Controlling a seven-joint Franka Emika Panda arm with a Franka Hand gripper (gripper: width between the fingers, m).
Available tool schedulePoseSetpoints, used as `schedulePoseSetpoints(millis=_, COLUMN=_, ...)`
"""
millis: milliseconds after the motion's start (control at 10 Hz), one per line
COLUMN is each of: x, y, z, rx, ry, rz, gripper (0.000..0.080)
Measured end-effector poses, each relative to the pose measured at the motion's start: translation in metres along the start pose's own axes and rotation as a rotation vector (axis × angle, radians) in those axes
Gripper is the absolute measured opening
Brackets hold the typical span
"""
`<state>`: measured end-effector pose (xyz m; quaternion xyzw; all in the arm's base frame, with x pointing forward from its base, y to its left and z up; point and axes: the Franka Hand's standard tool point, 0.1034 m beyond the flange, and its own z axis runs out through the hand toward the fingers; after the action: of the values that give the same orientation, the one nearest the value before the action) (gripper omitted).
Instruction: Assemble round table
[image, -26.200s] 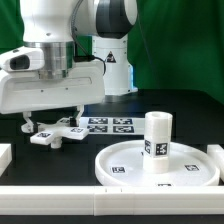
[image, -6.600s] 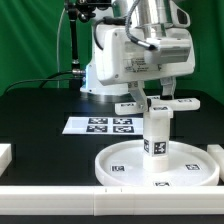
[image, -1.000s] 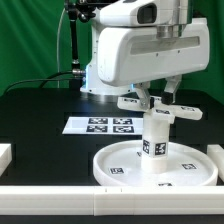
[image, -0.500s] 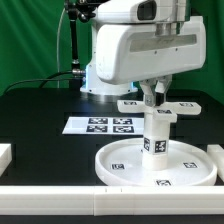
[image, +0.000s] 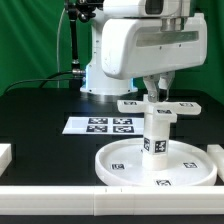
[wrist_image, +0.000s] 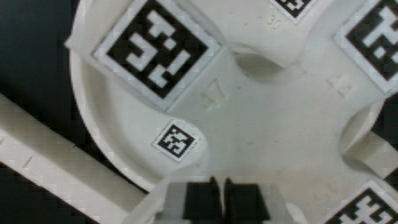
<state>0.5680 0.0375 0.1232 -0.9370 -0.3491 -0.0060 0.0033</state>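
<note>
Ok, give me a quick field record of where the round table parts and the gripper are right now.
disc: large rimmed round disc lies flat on the table, near the front rail
leg: cylinder leg stands upright on the disc
cross base: four-armed cross base sits level on top of the leg, tags facing up
gripper: gripper is down at the hub of the cross base; the exterior view does not show whether it is clamped
marker board: marker board lies flat behind the disc, toward the exterior view's left
</note>
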Motion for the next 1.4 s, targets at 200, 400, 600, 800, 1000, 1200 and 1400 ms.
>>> schedulePoseSetpoints(millis=200, x=-0.002, y=-0.002, z=0.001, rx=0.001, ry=-0.001, rz=0.001, gripper=0.0325)
schedulePoseSetpoints(millis=400, x=-0.006, y=-0.004, z=0.006, rx=-0.002, ry=0.001, rz=0.001, gripper=0.0458)
schedulePoseSetpoints(millis=600, x=-0.008, y=-0.006, z=0.008, rx=0.002, ry=-0.004, rz=-0.001, gripper=0.0635)
schedulePoseSetpoints(millis=800, x=-0.008, y=-0.009, z=0.010, rx=0.005, ry=-0.008, rz=-0.005, gripper=0.0647)
schedulePoseSetpoints(millis=1000, x=-0.009, y=-0.010, z=0.011, rx=0.008, ry=-0.011, rz=-0.005, gripper=0.0649)
schedulePoseSetpoints(millis=1200, x=-0.009, y=-0.010, z=0.011, rx=0.009, ry=-0.011, rz=-0.006, gripper=0.0649)
schedulePoseSetpoints(millis=1400, x=-0.010, y=-0.011, z=0.012, rx=0.010, ry=-0.013, rz=-0.005, gripper=0.0649)
